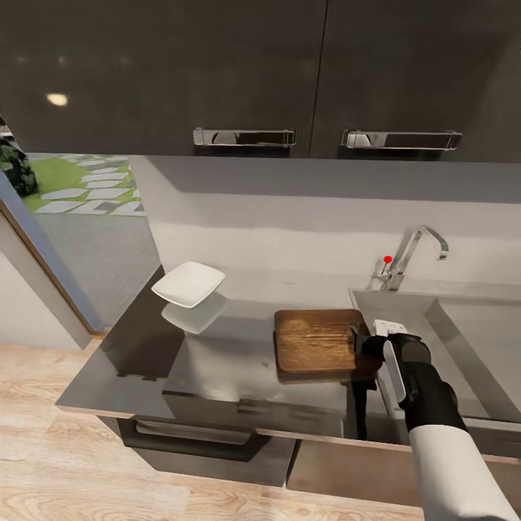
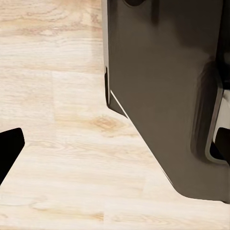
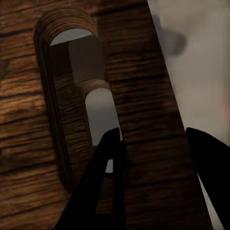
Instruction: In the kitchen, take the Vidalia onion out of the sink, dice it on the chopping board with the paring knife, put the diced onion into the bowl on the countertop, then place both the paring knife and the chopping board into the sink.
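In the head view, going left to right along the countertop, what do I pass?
bowl → chopping board → right end effector at the board's right end → faucet → sink

Soft, even light fills the kitchen, and the glossy countertop mirrors the white bowl as a pale reflection just nearer than it. A small warm glare spot sits on the dark upper cabinets at far left. The right wrist view is dim and soft, with the chopping board grain slightly blurred.
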`<state>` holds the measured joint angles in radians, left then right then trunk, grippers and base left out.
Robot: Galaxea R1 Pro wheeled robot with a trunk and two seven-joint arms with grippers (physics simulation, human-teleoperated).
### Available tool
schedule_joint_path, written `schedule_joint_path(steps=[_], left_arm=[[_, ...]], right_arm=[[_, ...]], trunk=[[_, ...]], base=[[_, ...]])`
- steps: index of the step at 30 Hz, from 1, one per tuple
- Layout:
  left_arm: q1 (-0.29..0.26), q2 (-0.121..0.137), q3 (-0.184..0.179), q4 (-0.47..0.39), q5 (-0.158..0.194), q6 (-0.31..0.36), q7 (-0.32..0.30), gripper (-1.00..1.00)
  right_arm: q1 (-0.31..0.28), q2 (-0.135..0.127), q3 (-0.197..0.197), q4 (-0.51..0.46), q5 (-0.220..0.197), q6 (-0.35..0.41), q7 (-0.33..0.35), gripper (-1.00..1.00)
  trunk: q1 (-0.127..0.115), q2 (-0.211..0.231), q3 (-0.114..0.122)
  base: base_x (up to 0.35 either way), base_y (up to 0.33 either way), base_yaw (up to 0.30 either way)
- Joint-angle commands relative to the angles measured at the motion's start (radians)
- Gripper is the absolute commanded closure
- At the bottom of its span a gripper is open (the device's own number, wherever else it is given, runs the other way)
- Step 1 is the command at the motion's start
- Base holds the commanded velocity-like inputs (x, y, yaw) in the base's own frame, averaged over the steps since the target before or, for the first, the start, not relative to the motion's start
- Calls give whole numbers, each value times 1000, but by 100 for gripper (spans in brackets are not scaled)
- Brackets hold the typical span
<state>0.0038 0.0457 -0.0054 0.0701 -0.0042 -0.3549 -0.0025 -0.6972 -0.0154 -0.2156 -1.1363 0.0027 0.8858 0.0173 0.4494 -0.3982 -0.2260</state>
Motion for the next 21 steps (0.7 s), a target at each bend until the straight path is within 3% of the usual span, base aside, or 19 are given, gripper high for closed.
schedule_joint_path(steps=[1,21], left_arm=[[-1,0,-1,2,0,-6,0,-100],[-1,0,-1,2,0,-6,-1,-100]], right_arm=[[-1,0,-1,-3,2,6,1,100],[-1,0,0,-7,6,10,1,100]], trunk=[[1,-2,-2],[1,-2,-2]], base=[[0,0,0],[0,0,0]])
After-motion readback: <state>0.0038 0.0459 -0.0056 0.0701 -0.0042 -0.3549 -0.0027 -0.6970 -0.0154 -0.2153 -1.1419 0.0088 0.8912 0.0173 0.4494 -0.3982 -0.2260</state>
